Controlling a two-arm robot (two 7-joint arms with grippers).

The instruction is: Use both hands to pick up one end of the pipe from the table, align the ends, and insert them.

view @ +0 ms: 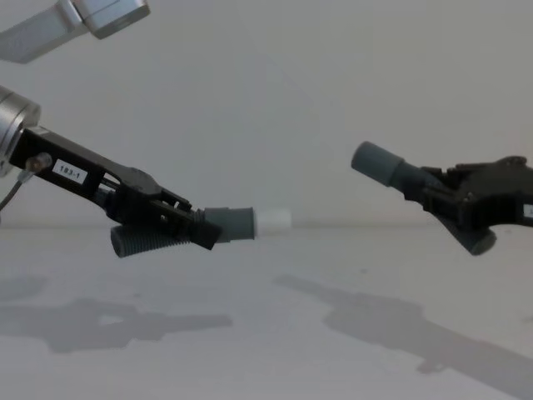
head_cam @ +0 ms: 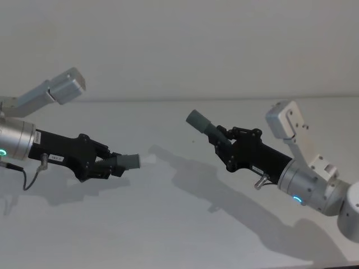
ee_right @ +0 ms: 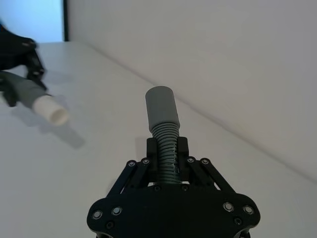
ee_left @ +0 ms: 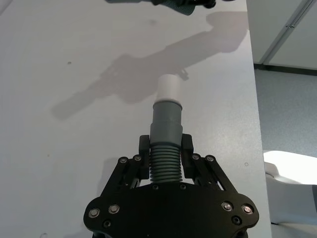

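Above the table (head_cam: 168, 235), my left gripper (head_cam: 116, 166) clamps the white-tipped pipe piece (head_cam: 132, 161), my right gripper (head_cam: 222, 138) the cuffed piece (head_cam: 199, 121); both lifted, ends well apart, aligning and inserting left

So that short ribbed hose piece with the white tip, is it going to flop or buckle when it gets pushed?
Probably only a little: the short piece juts straight out of the left gripper without sagging. Its ribbed section looks flexible, so a hard off-axis push could kink it. It seems light: thin fingers carry it alone.
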